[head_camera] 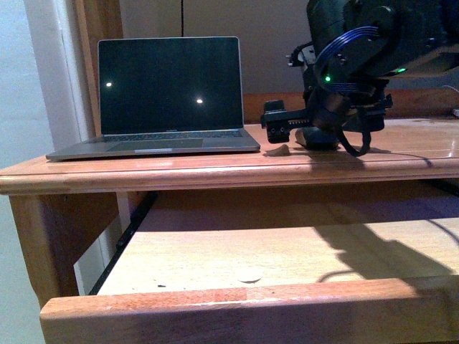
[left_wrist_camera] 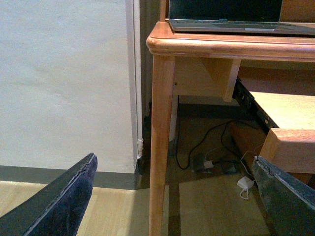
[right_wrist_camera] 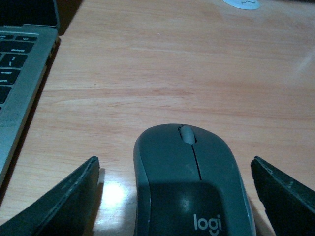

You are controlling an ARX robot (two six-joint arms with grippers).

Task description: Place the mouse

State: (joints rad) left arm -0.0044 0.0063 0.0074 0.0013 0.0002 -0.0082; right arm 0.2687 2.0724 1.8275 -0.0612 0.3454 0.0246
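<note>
The mouse [right_wrist_camera: 189, 182] lies on the bench [head_camera: 215, 168], just right of the laptop [head_camera: 172, 86]. Its long axis runs between the spread fingers [right_wrist_camera: 74, 196] of the right gripper [right_wrist_camera: 174, 162], neither touching it. The left gripper [left_wrist_camera: 174, 158], also spread, hangs well apart.

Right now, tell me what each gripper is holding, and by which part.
Nothing is held. The mouse lies on the desk between the open fingers of the right gripper, a gap on each side. The left gripper is open and empty.
</note>
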